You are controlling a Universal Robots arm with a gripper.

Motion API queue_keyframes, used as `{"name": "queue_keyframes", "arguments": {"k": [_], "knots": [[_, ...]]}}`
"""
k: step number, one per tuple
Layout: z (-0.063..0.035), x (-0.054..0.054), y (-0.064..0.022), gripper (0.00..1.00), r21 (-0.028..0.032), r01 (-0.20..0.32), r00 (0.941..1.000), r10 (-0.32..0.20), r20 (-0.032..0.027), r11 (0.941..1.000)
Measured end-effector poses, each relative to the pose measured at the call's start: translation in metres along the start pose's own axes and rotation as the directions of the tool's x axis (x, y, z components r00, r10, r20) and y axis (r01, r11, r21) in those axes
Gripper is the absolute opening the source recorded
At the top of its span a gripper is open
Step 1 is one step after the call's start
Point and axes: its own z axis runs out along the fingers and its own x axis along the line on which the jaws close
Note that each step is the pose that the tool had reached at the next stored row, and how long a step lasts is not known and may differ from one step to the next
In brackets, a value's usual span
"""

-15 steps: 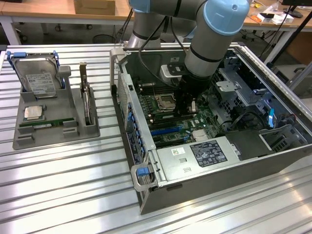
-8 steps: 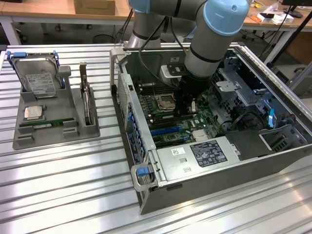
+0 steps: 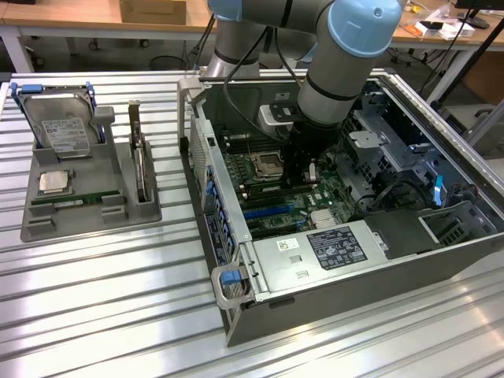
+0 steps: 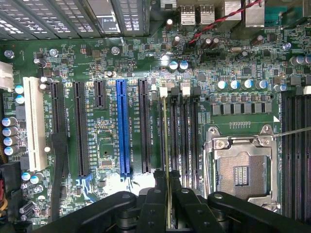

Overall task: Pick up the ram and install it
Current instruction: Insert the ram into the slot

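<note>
The ram (image 4: 165, 141) shows edge-on in the wrist view as a thin pale-green strip. My gripper (image 4: 168, 176) is shut on it, with a black fingertip on each side. The stick hangs upright over the outermost of the black memory slots (image 4: 182, 141), beside the empty silver processor socket (image 4: 241, 167); whether it touches the slot I cannot tell. In the exterior view my gripper (image 3: 302, 169) reaches down into the open computer case (image 3: 236, 287), just over the green motherboard (image 3: 272, 213).
On the exterior view's left, a grey tray (image 3: 87, 216) holds a hard drive (image 3: 63, 130), a silver processor chip (image 3: 53, 182), another green stick (image 3: 75, 199) and an upright card (image 3: 140, 169). Case walls, a drive cage (image 3: 386, 157) and a power supply (image 3: 315, 256) surround the gripper.
</note>
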Motion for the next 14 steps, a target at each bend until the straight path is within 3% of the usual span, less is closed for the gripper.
{"name": "queue_keyframes", "arguments": {"k": [14], "knots": [[0.0004,0.0001,0.0,0.14,-0.0002,0.0,1.0,0.0,-0.0014,1.0]]}}
